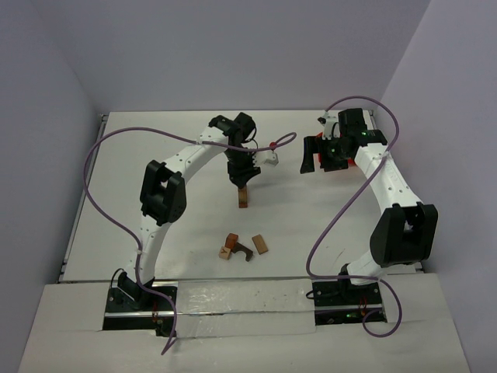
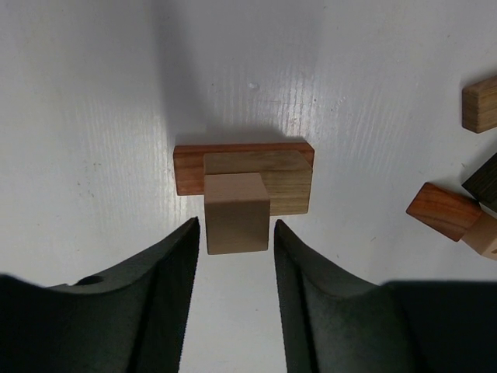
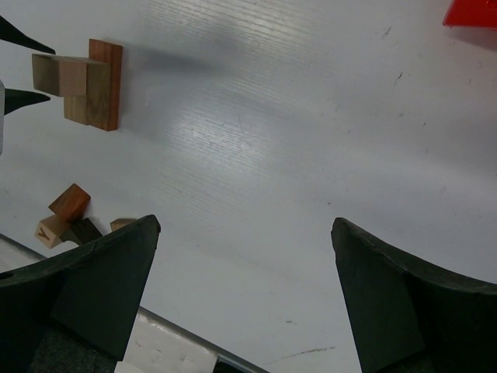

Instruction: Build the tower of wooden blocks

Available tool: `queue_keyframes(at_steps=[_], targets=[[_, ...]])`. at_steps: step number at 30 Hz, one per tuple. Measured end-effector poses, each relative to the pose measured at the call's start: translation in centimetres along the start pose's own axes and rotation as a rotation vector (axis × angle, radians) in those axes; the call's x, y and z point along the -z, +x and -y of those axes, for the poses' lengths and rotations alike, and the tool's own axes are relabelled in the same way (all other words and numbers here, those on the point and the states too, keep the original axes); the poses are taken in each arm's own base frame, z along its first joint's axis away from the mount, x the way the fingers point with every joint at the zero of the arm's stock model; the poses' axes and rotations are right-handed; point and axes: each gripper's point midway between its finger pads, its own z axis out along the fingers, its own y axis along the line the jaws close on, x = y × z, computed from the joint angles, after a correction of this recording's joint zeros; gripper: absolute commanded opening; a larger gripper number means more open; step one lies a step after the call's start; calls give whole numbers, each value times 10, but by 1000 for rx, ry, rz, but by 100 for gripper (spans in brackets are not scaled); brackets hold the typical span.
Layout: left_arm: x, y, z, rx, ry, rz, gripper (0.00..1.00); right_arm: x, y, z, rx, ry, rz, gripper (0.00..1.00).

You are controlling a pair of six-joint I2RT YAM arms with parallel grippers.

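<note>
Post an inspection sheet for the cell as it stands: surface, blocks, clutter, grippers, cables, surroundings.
Surface: white table, a few small scuffs.
Job's things: tower three blocks high, with a reddish bar at the base and a cube on top. Four loose blocks are clustered nearer the arm bases, one of them a dark arch.
Clutter: red bin at the far right, mostly hidden by the right arm.
Grippers: left gripper straddles the top cube with slim gaps on both sides, open. Right gripper is wide open with nothing in it, over bare table.
Cables: purple cables loop off both arms; one loop sticks out beside the left wrist.
Surroundings: plain pale walls; nothing else seen.
</note>
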Motion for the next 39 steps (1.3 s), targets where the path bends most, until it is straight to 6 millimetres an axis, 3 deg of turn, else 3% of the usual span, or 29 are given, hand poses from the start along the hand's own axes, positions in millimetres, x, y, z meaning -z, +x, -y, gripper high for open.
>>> queue_keyframes(at_steps=[6, 12, 15, 19, 22, 25, 28, 30, 33, 36, 39], targets=[[0, 2, 3, 3, 11, -6, 77, 0, 0, 0, 0, -2, 0, 100], [17, -1, 10, -5, 1, 3, 88, 0, 1, -2, -1, -13, -2, 100], [47, -8, 19, -22, -46, 38, 99, 0, 1, -5, 2, -25, -2, 100], [110, -19, 40, -23, -161, 139, 99, 1, 1, -16, 47, -38, 3, 100], [159, -19, 58, 18, -251, 267, 99, 5, 5, -42, 151, -67, 15, 100], [198, -2, 61, 127, -331, 410, 99, 10, 14, -77, 310, -97, 32, 99], [225, 39, 47, 315, -389, 496, 99, 17, 33, -126, 512, -176, 35, 98], [229, 61, 38, 436, -374, 559, 99, 19, 46, -153, 635, -226, 40, 93], [219, 92, 36, 617, -308, 628, 99, 17, 68, -184, 778, -288, 22, 79], [215, 119, 30, 774, -277, 739, 99, 10, 86, -204, 867, -315, -6, 71], [229, 148, 24, 905, -316, 820, 99, -6, 97, -219, 915, -318, -43, 64]])
